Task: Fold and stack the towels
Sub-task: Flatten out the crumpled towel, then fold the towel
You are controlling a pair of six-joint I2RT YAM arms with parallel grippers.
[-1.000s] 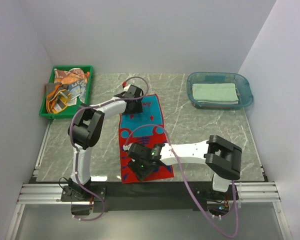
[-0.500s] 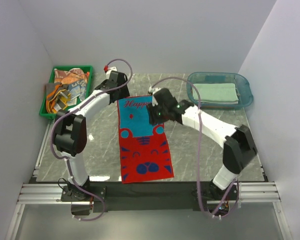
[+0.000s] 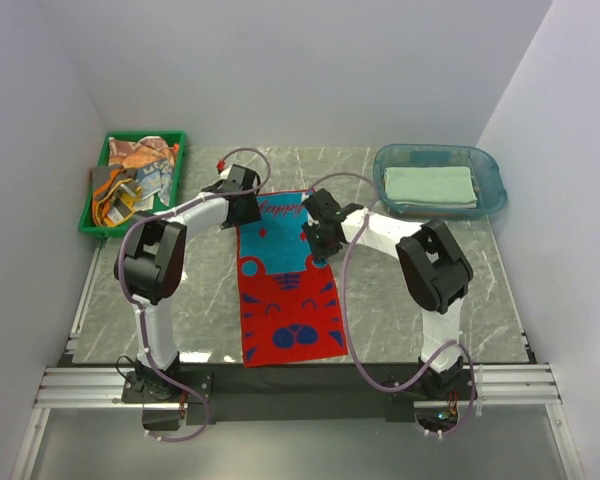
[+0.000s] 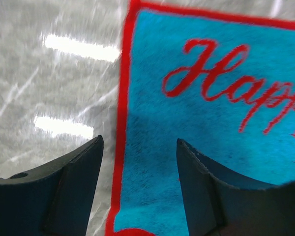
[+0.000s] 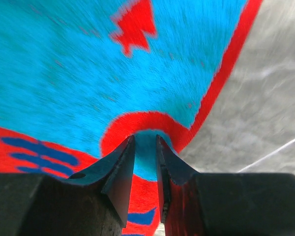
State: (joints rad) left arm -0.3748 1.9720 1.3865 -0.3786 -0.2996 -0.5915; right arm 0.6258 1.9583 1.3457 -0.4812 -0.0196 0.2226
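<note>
A red and blue towel with a cartoon face and red lettering lies spread flat, lengthwise, in the middle of the table. My left gripper hovers open over its far left corner. In the left wrist view the towel's red border runs between the spread fingers. My right gripper is over the towel's right edge. In the right wrist view its fingertips stand a narrow gap apart just above the towel, with no cloth pinched between them.
A green tray at the far left holds several crumpled towels. A clear blue tub at the far right holds a folded pale green towel. Grey marble table surrounds the spread towel.
The right arm swung from the towel's near end up to its far right edge, and its jaws narrowed. The left gripper moved back and returned to the far left corner. The towel now lies uncovered.
</note>
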